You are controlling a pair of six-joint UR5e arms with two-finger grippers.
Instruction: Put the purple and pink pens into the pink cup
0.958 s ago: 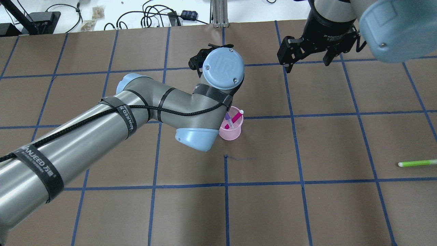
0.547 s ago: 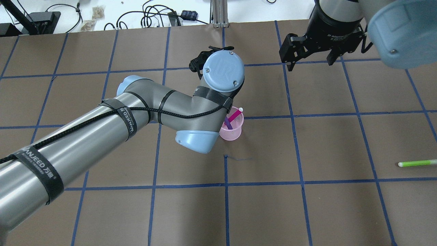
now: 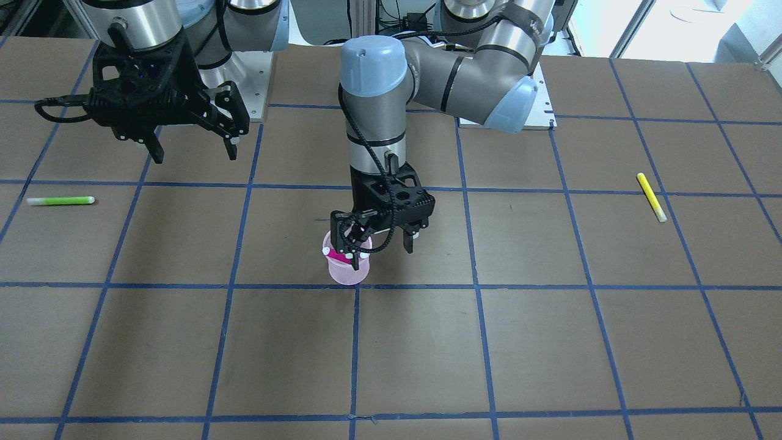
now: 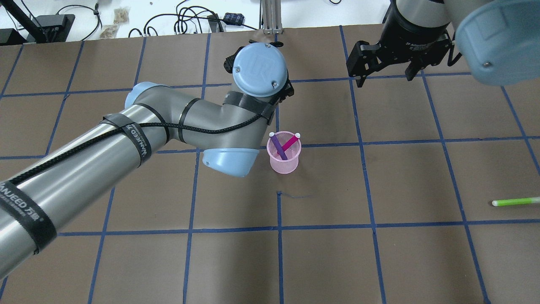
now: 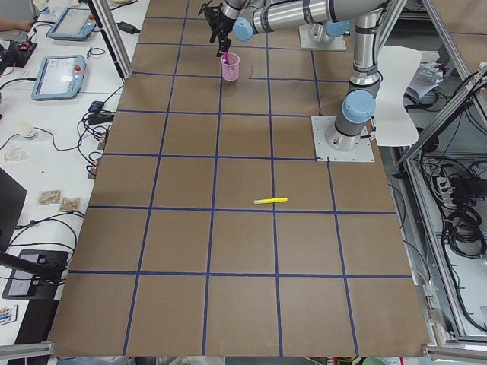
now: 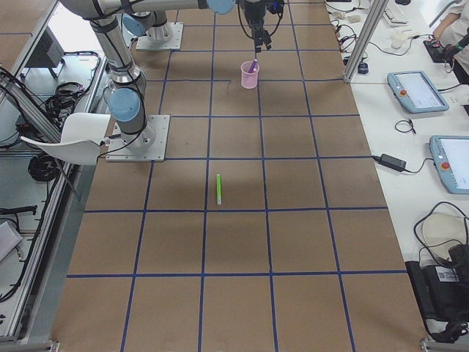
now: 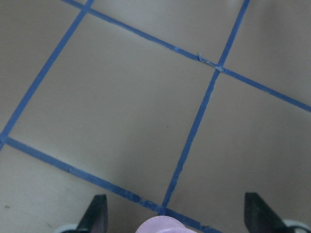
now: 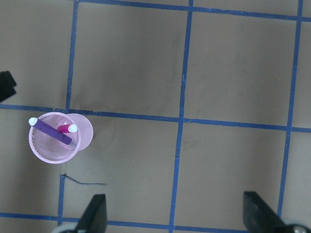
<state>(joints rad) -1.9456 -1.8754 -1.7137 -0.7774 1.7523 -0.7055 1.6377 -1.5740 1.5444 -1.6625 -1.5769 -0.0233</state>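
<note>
The pink mesh cup [image 4: 285, 164] stands upright near the table's middle. The purple pen [image 4: 278, 146] and the pink pen [image 4: 291, 142] lean crossed inside it, white caps up. My left gripper [image 3: 380, 247] is open and empty, just above and behind the cup. In the overhead view its wrist hides it. The left wrist view shows its open fingers [image 7: 95, 217] and a pale lilac edge at the bottom. My right gripper [image 4: 384, 78] is open and empty, high over the far right. Its wrist view shows the cup [image 8: 38, 149] with both pens in it.
A green pen [image 4: 514, 202] lies on the table's right side and also shows in the front view [image 3: 60, 200]. A yellow pen [image 3: 651, 197] lies on the robot's left side. Brown paper with blue tape lines covers the table.
My left arm has risen a little over the cup. The purple pen now leans free in the cup beside the pink pen. The right gripper has barely shifted.
</note>
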